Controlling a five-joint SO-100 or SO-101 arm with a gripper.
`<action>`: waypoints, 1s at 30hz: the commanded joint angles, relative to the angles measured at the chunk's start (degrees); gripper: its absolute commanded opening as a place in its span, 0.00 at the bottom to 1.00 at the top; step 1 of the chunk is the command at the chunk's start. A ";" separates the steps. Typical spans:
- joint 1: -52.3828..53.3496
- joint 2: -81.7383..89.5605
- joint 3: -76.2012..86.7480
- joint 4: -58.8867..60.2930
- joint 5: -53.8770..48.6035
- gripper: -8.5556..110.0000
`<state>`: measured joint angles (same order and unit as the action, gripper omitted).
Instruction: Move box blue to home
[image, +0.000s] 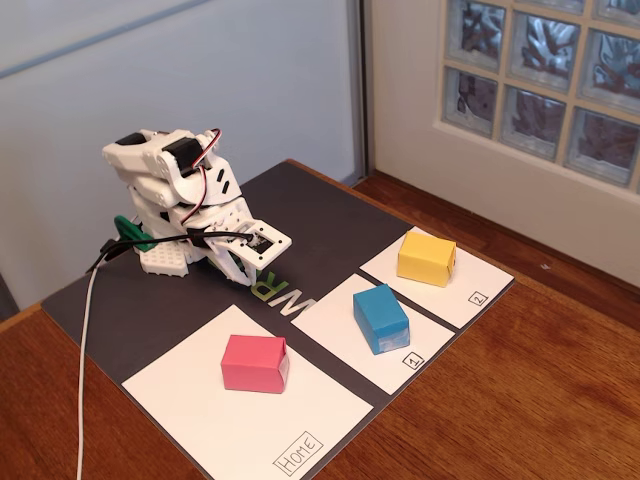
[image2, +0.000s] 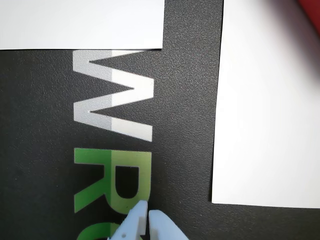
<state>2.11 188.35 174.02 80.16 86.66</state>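
Note:
The blue box (image: 381, 317) sits on the white sheet marked "1" (image: 340, 322), right of centre in the fixed view. The pink box (image: 255, 363) sits on the large HOME sheet (image: 200, 415) at the front. The yellow box (image: 427, 257) sits on the sheet marked "2". The arm is folded at the back left of the mat, its gripper (image: 238, 268) low over the mat lettering. In the wrist view the gripper (image2: 148, 212) is shut and empty, its fingertips touching above the green letters. The blue box is out of the wrist view.
A dark mat (image: 130, 300) with white and green lettering covers the wooden table (image: 520, 400). A white cable (image: 85, 360) runs down the left side. A wall and a glass-block window stand behind. In the wrist view white sheets (image2: 270, 110) lie at the right and the top left.

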 joint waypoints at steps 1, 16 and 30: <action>0.18 2.99 0.09 3.43 -0.09 0.07; 0.18 2.99 0.09 3.43 -0.09 0.07; 3.69 2.99 0.09 3.43 -0.18 0.07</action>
<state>4.66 188.35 174.02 80.16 86.75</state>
